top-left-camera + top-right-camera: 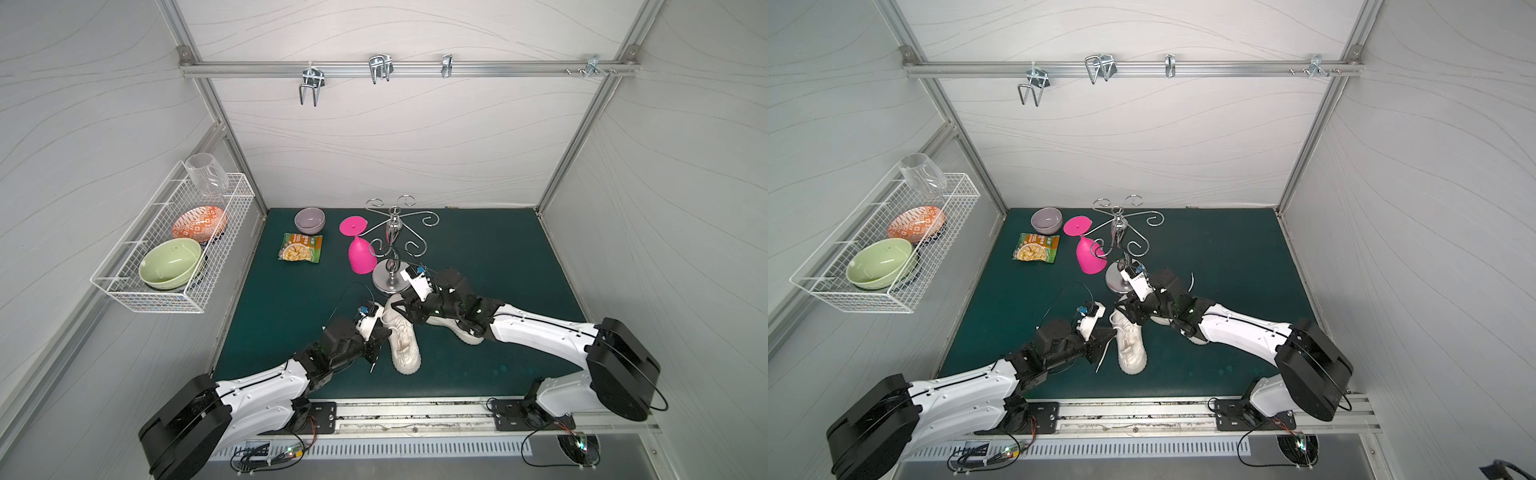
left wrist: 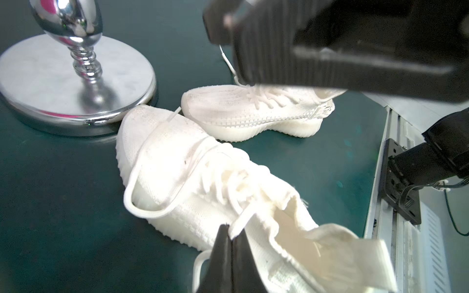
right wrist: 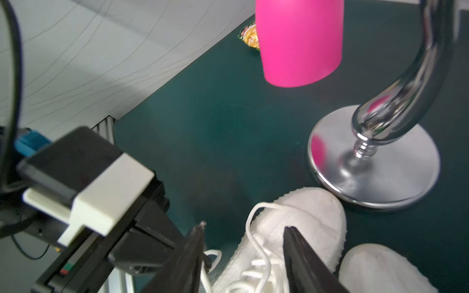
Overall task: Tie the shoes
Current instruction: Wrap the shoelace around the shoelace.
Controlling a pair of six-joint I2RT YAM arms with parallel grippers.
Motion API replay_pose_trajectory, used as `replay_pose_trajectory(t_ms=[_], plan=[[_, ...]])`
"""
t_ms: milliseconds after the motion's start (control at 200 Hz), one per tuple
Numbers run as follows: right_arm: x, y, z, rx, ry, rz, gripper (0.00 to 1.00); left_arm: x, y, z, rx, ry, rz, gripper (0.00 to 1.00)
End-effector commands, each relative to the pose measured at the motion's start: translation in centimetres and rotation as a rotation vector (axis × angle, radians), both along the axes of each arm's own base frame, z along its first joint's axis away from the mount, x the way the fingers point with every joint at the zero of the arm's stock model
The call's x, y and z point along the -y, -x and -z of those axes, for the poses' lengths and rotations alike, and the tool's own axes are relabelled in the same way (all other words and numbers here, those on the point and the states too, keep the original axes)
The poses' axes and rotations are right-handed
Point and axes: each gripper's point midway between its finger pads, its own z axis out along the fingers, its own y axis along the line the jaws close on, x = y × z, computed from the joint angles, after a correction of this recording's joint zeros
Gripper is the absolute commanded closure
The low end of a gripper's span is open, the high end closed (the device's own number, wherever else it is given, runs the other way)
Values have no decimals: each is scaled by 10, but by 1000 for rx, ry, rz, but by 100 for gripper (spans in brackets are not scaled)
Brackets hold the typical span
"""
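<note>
Two cream-white shoes lie on the green mat. The nearer shoe points its toe at a chrome stand. The other shoe lies mostly under my right arm. My left gripper is beside the nearer shoe's collar, shut on one of its white laces. My right gripper hangs open over that shoe's toe. A lace loop runs between its jaws, untouched. The second shoe's toe shows beside it.
The chrome stand's round base touches the nearer shoe's toe. A pink glass stands upside down by the stand. Farther back are a snack packet and a grey bowl. A wire basket of bowls hangs on the left wall.
</note>
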Motion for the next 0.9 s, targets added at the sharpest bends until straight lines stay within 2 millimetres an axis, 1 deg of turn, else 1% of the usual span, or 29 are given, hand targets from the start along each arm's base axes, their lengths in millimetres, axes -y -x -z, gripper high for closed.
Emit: replay_pose_trajectory(t_ms=[0,95,155,225,310,430,615,745,895], plan=[[8,21,-7,-58,-50,-86,48,11,-2,-22,44,66,27,100],[22,29,8,-124,-50,-108,49,18,-5,-24,56,59,50,100],[30,31,11,-161,-72,-115,50,24,-7,-24,51,58,73,100],[34,36,11,-174,-78,-134,50,32,-9,-23,40,69,91,100],[34,43,11,-192,-71,-174,52,36,-12,-24,38,90,89,100],[33,46,19,-207,-56,-194,55,39,-14,-23,40,87,93,100],[28,46,25,-239,-49,-211,62,41,-15,-27,50,90,98,100],[24,45,27,-253,-51,-229,69,42,-15,-29,54,94,102,100],[21,43,30,-259,-47,-230,70,43,-14,-30,52,99,112,100]])
